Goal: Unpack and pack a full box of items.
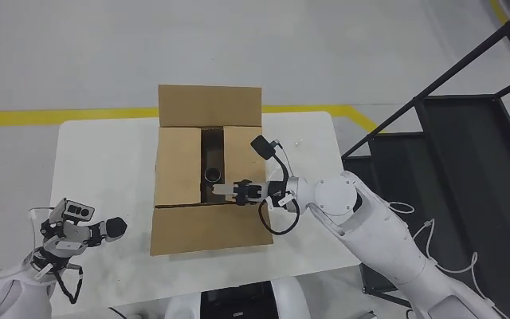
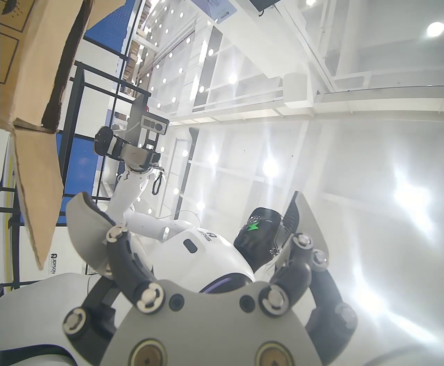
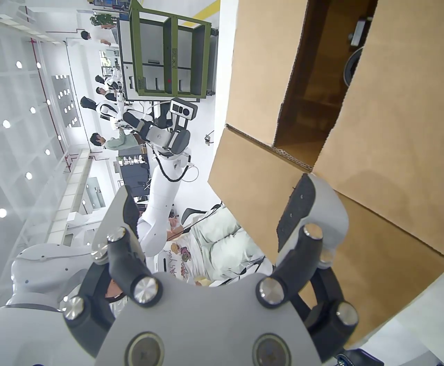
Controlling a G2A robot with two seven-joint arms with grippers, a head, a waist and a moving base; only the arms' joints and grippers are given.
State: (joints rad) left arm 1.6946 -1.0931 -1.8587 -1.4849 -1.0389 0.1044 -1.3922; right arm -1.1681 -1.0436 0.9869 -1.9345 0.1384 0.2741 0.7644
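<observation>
On the worktop (image 1: 96, 159) centre | box (image 1: 179, 171), side flaps half folded, slot between them running far-to-near, dark round item (image 1: 213, 172) inside | right gripper (image 1: 219, 190), jaws apart, empty, hovers at slot's near end, item just beyond | left gripper (image 2: 190, 215), jaws apart, empty, well apart by worktop's near-left corner | right arm nearer

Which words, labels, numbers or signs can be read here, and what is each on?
Cardboard box: black printed outlines on its side, no words legible.
Hanging sign overhead: print too small to read.
White panel beside the box: one short vertical brand mark, left unquoted.
Box flaps seen from above: no print.
</observation>
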